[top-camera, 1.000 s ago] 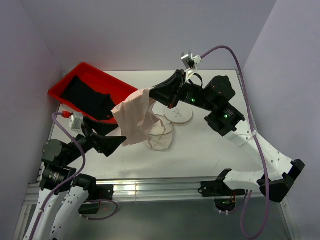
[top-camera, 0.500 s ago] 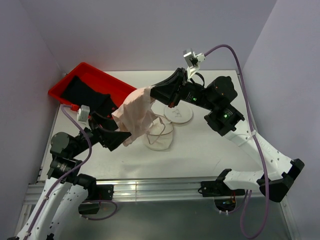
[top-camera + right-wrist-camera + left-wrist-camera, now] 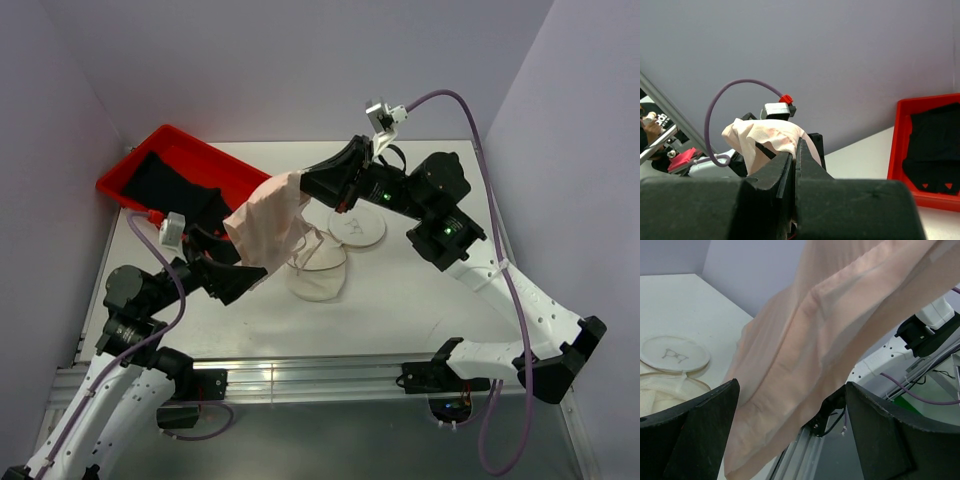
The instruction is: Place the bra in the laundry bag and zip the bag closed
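Note:
My right gripper [image 3: 304, 186] is shut on the top edge of the pale pink bra [image 3: 265, 228] and holds it in the air; the pinch shows in the right wrist view [image 3: 796, 148], with the bra's fabric [image 3: 765, 136] bunched over the jaws. The bra hangs down left of the laundry bag [image 3: 318, 272], which lies open on the table with its round printed lid [image 3: 357, 228] flipped back. My left gripper [image 3: 254, 268] is open at the bra's lower end. In the left wrist view the bra [image 3: 815, 345] hangs between the spread fingers of the left gripper [image 3: 790, 390], and the bag [image 3: 670, 356] lies to the left.
A red plastic tray [image 3: 125, 172] with a black garment [image 3: 180, 195] stands at the back left, also in the right wrist view [image 3: 902, 150]. Grey walls close in on three sides. The table's metal rail [image 3: 300, 378] runs along the near edge.
My left arm has moved slightly right, bringing its open fingers round the bra's hanging lower end. My right gripper has held the bra nearly still.

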